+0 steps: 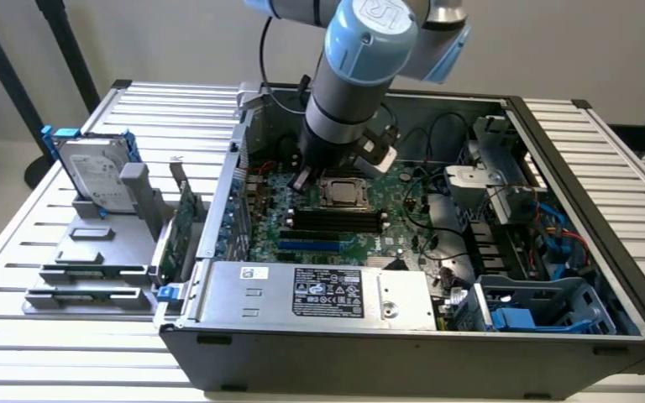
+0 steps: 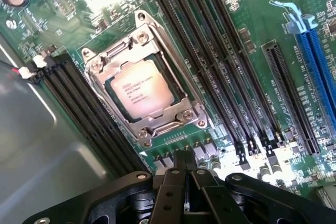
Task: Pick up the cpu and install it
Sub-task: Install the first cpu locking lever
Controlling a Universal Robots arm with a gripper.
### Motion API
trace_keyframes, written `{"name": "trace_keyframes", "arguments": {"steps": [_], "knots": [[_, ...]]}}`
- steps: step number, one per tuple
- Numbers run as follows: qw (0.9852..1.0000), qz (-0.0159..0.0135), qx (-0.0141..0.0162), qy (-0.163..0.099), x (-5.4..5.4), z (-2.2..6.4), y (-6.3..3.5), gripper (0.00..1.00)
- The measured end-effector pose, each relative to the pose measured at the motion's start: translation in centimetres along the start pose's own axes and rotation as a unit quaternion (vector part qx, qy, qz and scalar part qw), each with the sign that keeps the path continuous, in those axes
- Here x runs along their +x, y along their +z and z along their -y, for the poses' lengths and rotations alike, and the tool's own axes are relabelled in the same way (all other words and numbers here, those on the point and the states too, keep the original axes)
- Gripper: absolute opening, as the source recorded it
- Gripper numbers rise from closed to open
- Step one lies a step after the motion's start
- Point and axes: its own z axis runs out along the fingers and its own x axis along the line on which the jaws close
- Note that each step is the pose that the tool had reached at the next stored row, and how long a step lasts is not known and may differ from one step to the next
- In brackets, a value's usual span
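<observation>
The gripper (image 2: 185,174) hung closed and empty just above the motherboard (image 2: 252,35), beside the socket (image 2: 144,90). The cpu (image 2: 140,88) lay flat inside it, near the board's middle. Any further check probably called for light, square contact.

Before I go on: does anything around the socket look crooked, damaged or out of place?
Nothing stands out. The cpu lies flat and square inside the metal socket frame, edges parallel to it. The gripper hangs just above the board beside the socket, jaws shut and holding nothing.
</observation>
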Motion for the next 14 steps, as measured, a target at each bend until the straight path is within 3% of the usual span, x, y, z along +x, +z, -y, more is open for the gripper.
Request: {"name": "trace_keyframes", "arguments": {"steps": [6, 9, 14], "knots": [[0.9998, 0.0093, 0.0015, -0.018, 0.65, 0.46, -0.23, 0.11], [0.9996, 0.0115, 0.0018, -0.027, 0.81, 0.59, -0.42, 0.11], [0.9994, 0.0123, 0.0013, -0.033, 0.86, 0.63, -0.46, 0.11]]}}
